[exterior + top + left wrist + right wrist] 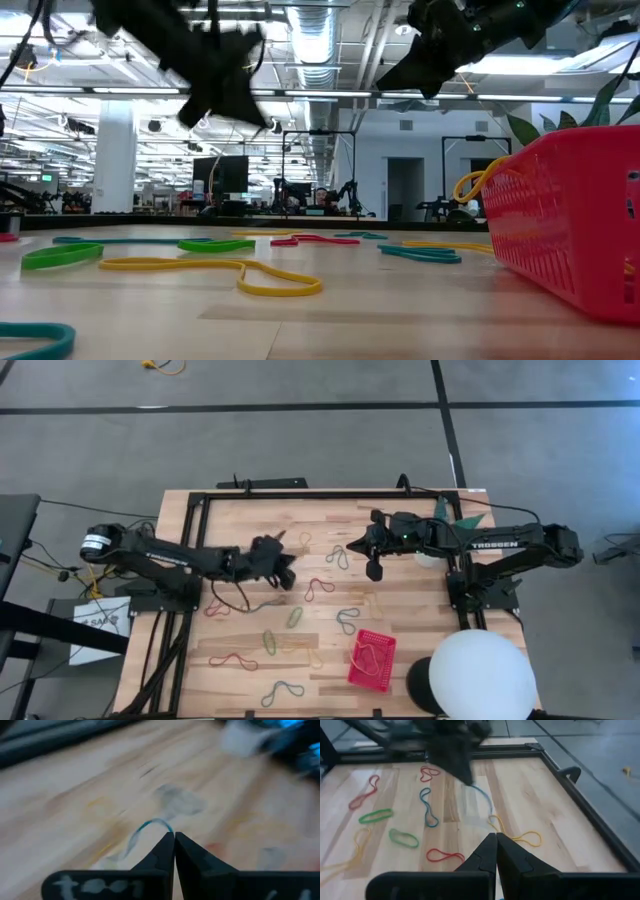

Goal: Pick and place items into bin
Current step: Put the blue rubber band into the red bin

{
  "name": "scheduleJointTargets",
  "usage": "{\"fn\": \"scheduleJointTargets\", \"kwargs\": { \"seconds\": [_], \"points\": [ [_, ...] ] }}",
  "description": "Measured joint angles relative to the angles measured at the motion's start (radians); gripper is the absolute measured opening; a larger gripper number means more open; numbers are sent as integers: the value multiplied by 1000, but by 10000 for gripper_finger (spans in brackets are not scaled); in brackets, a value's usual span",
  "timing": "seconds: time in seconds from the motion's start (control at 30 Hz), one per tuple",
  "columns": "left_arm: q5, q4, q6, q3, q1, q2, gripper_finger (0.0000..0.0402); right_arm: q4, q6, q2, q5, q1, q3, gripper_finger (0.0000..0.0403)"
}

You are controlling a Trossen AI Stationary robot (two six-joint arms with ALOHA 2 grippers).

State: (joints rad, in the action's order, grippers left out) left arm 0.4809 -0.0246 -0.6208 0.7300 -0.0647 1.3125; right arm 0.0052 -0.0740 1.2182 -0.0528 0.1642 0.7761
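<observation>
The left gripper (pixel 290 572), left of centre in the high view, is closed on a blue band (pixel 150 826). The right gripper (pixel 374 571), upper centre-right, is closed on nothing. Other bands (pixel 319 588) are scattered on the table (pixel 420 600); the red bin (pixel 371 660) is seen lower right.

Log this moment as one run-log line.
left gripper: shut on blue band, above table | right gripper: shut, empty, raised | bin: one yellow band showing inside

Left pincer (pixel 291 572) shut, raised mid-table; right pincer (pixel 374 571) shut, raised
</observation>
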Motion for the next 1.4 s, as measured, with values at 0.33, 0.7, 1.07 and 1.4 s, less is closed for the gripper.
{"fn": "scheduleJointTargets", "kwargs": {
  "seconds": [0.33, 0.7, 1.07, 1.4],
  "points": [
    [46, 48, 102, 277, -186, 228, 0, -73, 274, -3, -27, 0, 0, 1],
    [-203, 34, 218, 677, -206, 570, 0, -59, 379, -14, -264, -55, 0, 1],
    [-312, -17, 235, 791, -275, 642, 0, -30, 297, -72, -315, -167, -2, 1],
    [-329, 64, 240, 792, -296, 689, 0, 17, 257, -68, -315, -288, 0, 1]
  ]
}}
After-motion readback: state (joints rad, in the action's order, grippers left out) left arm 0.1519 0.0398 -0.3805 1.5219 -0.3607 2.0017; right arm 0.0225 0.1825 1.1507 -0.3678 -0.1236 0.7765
